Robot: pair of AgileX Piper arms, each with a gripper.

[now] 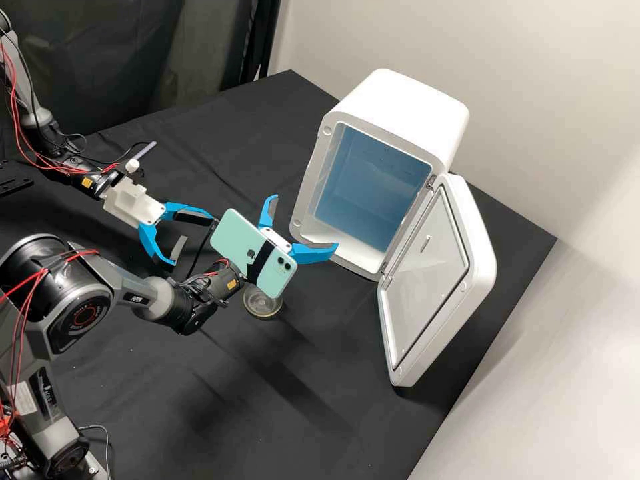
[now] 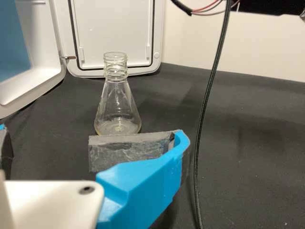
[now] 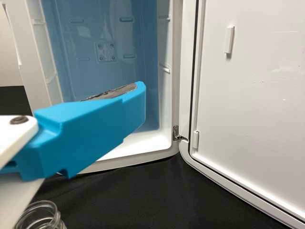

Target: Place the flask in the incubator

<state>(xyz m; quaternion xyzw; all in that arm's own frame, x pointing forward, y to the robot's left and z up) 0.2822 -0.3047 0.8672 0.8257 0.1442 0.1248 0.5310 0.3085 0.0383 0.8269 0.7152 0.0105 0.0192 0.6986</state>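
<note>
A clear empty conical flask (image 2: 117,102) stands upright on the black bench, a short way ahead of my left gripper (image 1: 179,233), which is open and empty with its padded blue finger (image 2: 143,171) low over the bench. In the high view the flask's base (image 1: 262,304) peeks out beneath my right arm's wrist. My right gripper (image 1: 293,232) is open and empty, just above the flask's neck (image 3: 38,217) and in front of the incubator's mouth. The white incubator (image 1: 400,113) stands with its blue chamber (image 3: 105,47) exposed and its door (image 1: 433,280) swung fully open.
A mint phone (image 1: 257,253) is strapped on the right wrist and hides most of the flask in the high view. A black cable (image 2: 209,109) hangs beside the left gripper. The bench's right edge (image 1: 507,307) runs just past the open door; a white wall stands behind.
</note>
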